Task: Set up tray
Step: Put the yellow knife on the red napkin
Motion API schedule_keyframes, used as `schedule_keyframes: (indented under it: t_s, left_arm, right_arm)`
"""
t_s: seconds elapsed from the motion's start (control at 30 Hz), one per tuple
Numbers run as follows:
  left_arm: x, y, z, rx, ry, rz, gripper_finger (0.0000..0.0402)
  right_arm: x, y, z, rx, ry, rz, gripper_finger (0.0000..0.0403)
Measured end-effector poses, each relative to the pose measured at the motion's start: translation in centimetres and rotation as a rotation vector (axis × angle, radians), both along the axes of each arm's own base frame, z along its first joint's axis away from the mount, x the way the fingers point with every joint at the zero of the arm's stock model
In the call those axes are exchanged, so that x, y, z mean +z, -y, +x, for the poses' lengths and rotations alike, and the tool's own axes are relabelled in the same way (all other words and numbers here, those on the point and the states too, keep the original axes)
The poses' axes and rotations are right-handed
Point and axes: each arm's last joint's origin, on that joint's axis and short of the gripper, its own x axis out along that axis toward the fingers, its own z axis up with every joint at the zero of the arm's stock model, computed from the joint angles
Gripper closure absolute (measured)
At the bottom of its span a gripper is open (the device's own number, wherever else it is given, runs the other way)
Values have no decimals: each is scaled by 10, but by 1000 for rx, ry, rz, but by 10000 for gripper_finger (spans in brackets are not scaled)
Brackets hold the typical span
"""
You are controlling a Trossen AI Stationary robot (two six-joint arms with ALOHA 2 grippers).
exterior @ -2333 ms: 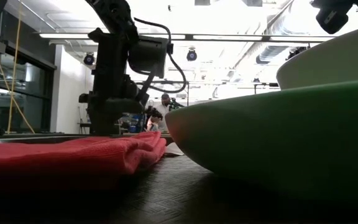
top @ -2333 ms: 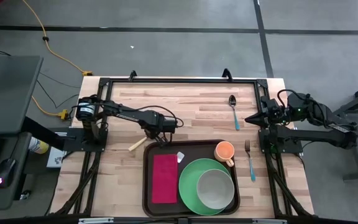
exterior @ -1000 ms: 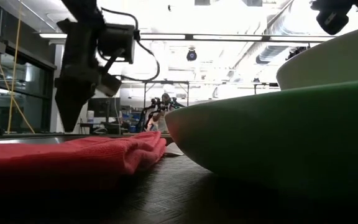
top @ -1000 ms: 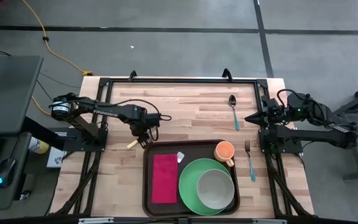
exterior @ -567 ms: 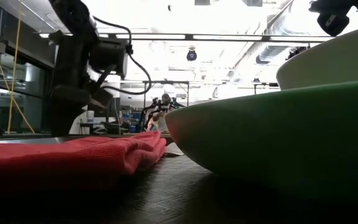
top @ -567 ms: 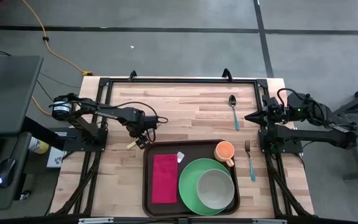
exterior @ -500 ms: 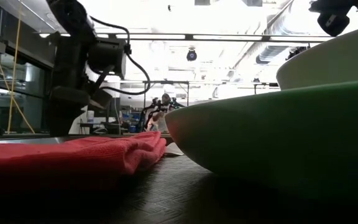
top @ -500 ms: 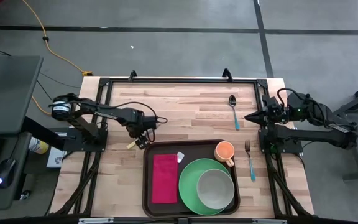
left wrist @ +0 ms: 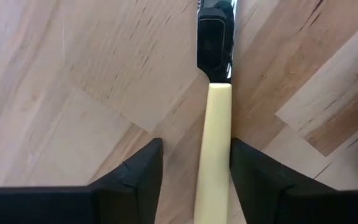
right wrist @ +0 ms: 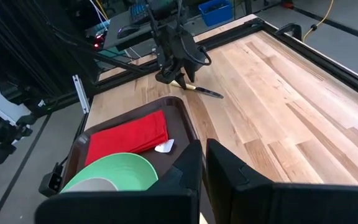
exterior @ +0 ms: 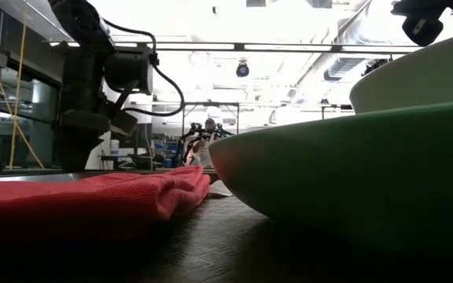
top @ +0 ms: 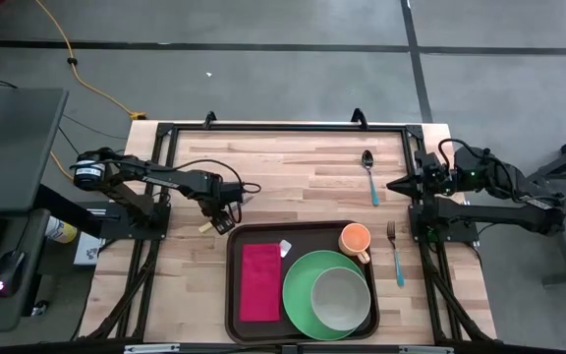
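Left gripper jaws apart astride smooth cream knife handle, woodgrain table; right shut

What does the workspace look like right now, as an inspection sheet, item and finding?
Surface: wooden table, bare in the middle.
Job's things: tray holds red napkin, green plate with bowl, orange cup.
Clutter: fork right of the tray, spoon behind its back right corner; knife by its left corner.
Grippers: left gripper straddles the knife handle; right gripper shut at the right edge.
Cables: yellow cord on the floor.
Surroundings: desk at left.
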Motion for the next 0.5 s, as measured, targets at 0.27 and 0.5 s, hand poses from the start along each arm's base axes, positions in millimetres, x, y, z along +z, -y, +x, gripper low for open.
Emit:
schedule_keyframes:
  t_s: [0.27,0.5]
  left_arm:
    - [-1,0,1,-22,7,1,243]
    - [-1,0,1,-27,15,1,301]
  right_arm:
    - [0,0,0,-2,0,3,402]
    - [0,0,0,-10,0,-2,402]
